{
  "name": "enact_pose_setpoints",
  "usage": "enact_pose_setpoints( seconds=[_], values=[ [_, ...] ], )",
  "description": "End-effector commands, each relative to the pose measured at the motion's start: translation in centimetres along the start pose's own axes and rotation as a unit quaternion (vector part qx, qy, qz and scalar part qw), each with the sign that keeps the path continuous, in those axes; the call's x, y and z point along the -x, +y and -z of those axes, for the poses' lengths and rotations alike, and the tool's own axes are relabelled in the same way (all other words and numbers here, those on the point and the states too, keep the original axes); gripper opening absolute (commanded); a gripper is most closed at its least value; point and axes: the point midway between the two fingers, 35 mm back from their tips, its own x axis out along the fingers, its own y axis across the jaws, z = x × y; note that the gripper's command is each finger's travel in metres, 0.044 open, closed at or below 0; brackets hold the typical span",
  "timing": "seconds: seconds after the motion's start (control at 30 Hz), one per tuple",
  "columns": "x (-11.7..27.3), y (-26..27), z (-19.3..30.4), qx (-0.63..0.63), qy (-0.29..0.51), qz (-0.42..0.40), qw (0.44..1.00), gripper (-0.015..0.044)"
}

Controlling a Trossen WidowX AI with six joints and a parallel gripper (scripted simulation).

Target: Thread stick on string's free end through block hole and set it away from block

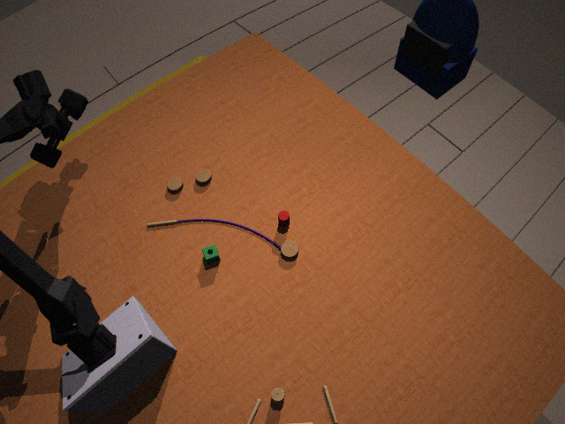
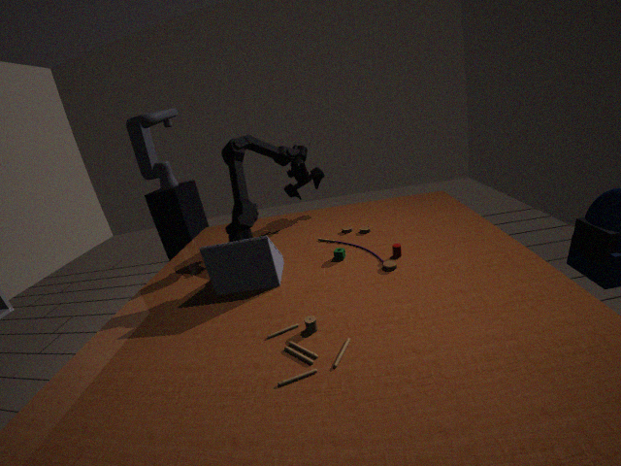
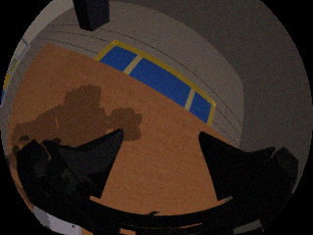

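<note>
The string's thin wooden stick [image 1: 161,223] [image 2: 327,240] lies flat on the table. The purple string [image 1: 235,224] [image 2: 359,246] curves from it to the round wooden button [image 1: 290,250] [image 2: 389,264], passing beside the green block [image 1: 211,256] [image 2: 339,254] and not through it. The block stands on the table with a dark hole showing in its upper face. My gripper [image 1: 60,130] [image 2: 308,192] [image 3: 162,135] is open and empty, high above the table near its yellow-marked edge, beyond the stick's free end. The wrist view shows neither stick nor block.
A red cylinder [image 1: 283,219] [image 2: 396,249] stands near the button. Two loose wooden discs [image 1: 174,185] [image 1: 203,177] lie beyond the string. A wooden cylinder [image 1: 277,397] [image 2: 310,324] and several loose sticks lie far from the block. A grey wedge-shaped box [image 1: 131,351] [image 2: 243,265] is by the arm's base.
</note>
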Motion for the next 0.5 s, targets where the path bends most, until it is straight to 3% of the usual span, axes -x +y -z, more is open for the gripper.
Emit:
enact_pose_setpoints(
  seconds=[0.0, 0.23, 0.47],
  values=[
    [0.0, -1.1, 6.2, 0.008, 0.062, -0.005, 0.998, 0.044],
    [2.8, -2.1, 18.5, 0.012, 0.174, -0.027, 0.984, 0.044],
    [8.4, -0.5, 29.5, -0.012, 0.251, -0.07, 0.965, 0.044]
  ],
)
